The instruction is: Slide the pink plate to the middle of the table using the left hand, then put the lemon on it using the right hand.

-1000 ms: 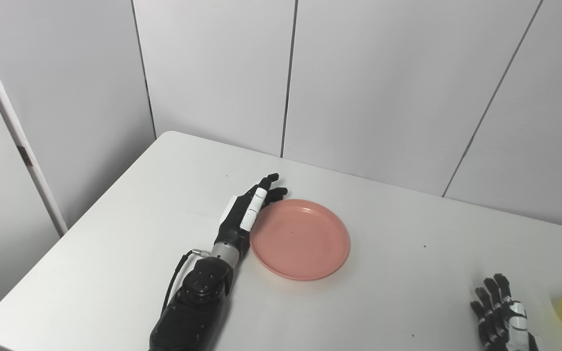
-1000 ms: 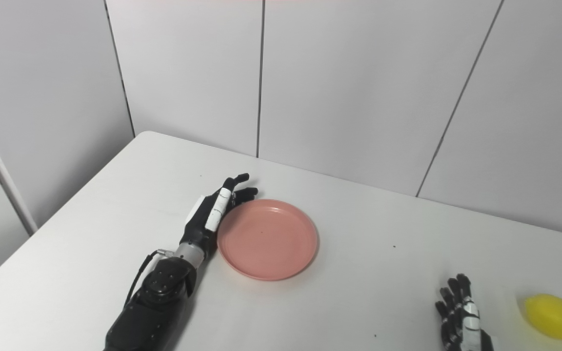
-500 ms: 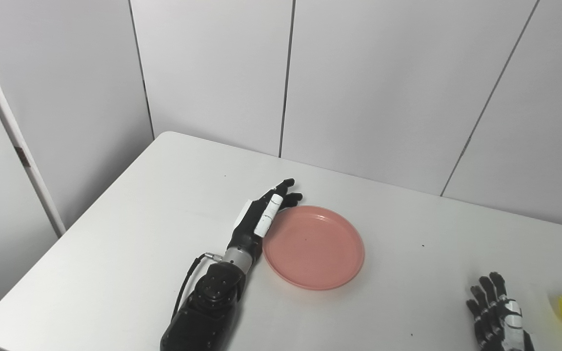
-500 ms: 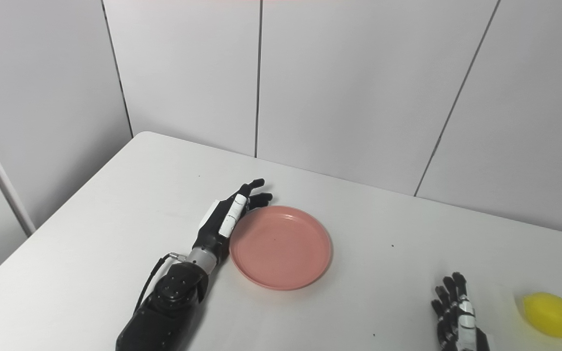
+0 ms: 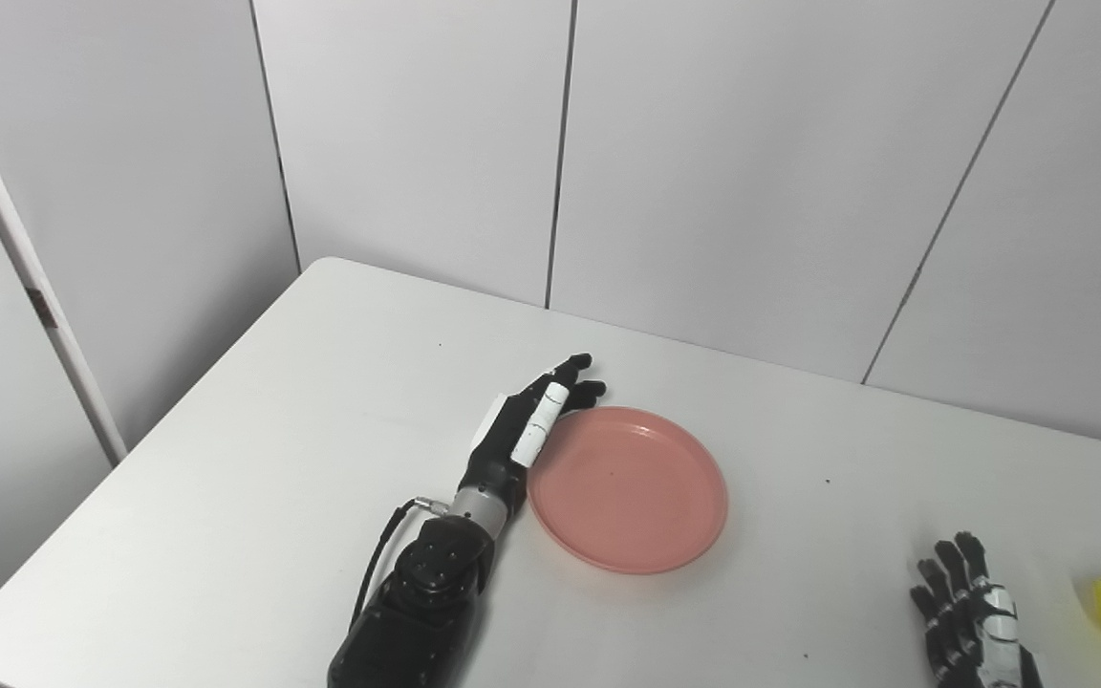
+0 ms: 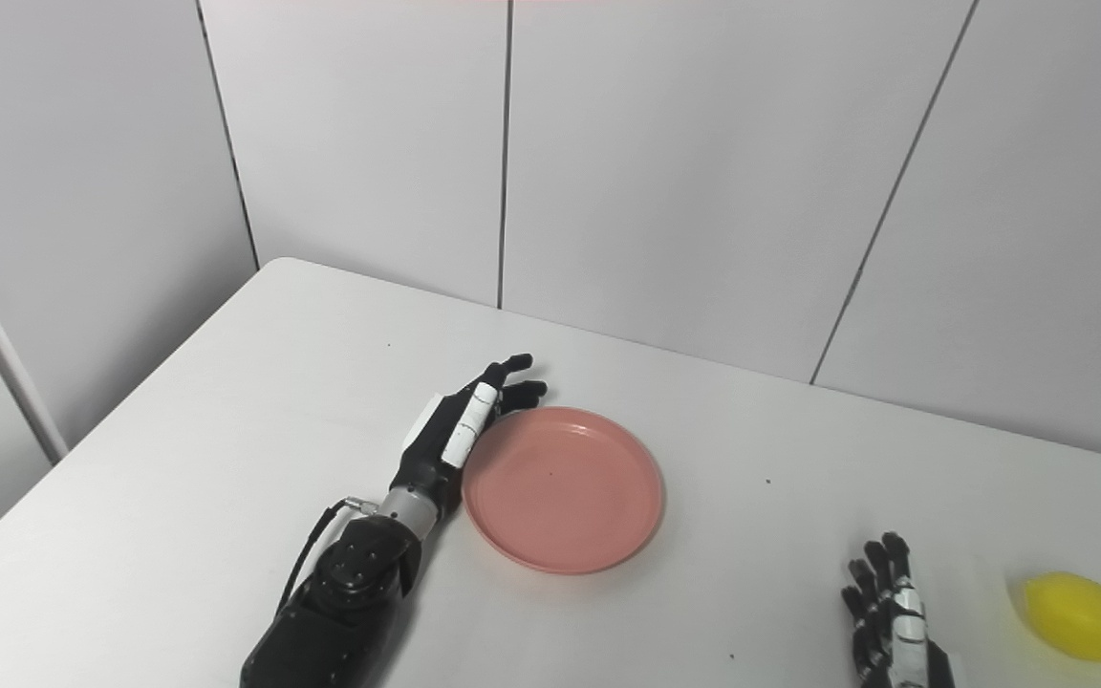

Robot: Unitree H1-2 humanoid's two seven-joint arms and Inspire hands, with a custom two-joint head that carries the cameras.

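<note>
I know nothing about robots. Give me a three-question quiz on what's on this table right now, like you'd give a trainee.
1. True or false: the lemon lies on the pink plate.
2. Which hand is against the plate's rim? A) left hand B) right hand C) neither
3. Fill in: the lemon rests on the white ____, just beside the right hand.

Key: 1. False, the plate is bare and the lemon lies far to its right. 2. A, with fingers extended along the left rim. 3. table.

A lab-like test space: bare white table [image 5: 273, 459], plain grey panelled walls [image 5: 723, 162].
</note>
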